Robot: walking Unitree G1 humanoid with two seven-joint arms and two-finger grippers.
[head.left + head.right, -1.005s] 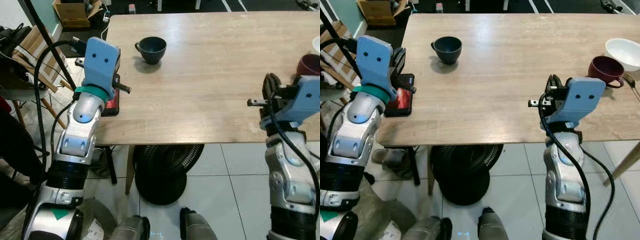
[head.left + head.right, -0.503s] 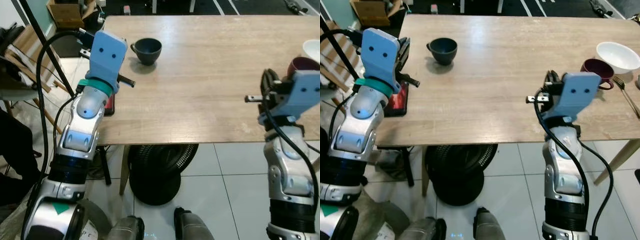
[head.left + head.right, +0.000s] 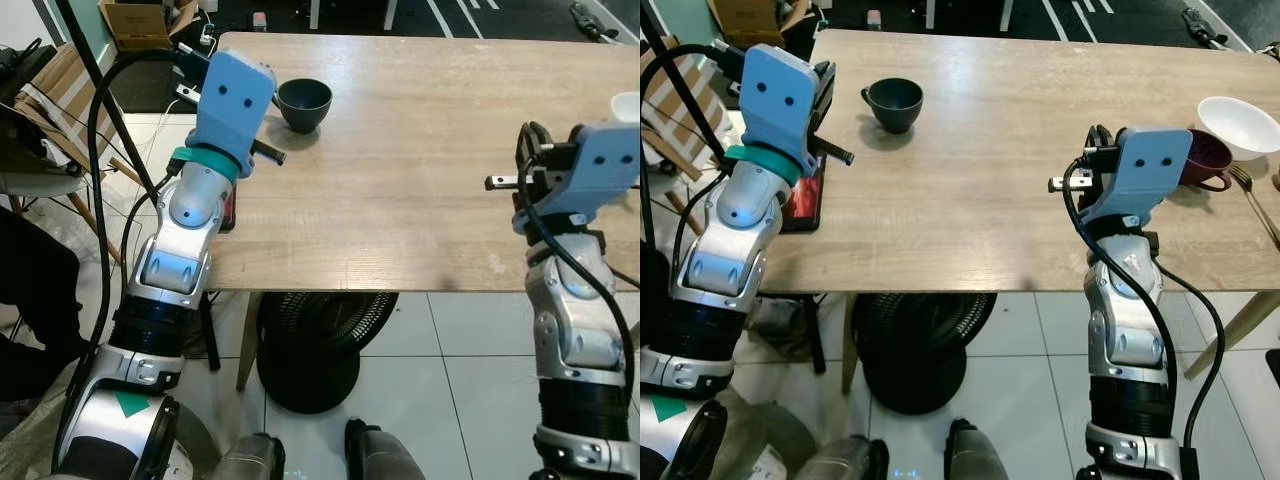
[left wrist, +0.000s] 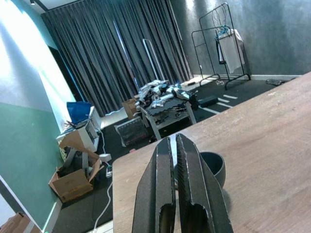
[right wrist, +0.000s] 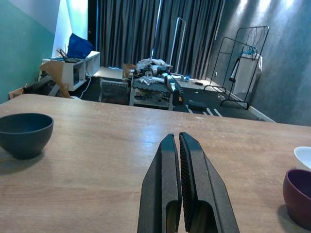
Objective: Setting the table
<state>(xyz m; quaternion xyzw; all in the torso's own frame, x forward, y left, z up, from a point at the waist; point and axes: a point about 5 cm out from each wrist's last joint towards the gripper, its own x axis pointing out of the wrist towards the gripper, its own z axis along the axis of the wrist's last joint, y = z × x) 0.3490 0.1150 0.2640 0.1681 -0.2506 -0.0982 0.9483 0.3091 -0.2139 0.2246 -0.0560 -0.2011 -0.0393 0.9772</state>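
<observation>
Both grippers empty, jaws closed, over the desk.
Dark cup near left gripper: rigid, breakable, probably glazed-slick; take it across the rim or by the handle.

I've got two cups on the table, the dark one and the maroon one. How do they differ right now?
The dark cup is blue-grey and stands alone near the table's far left, close to the left gripper. The maroon cup is reddish and sits at the right edge beside the white bowl, behind the right gripper. Both stand upright, handled, ungripped.
</observation>
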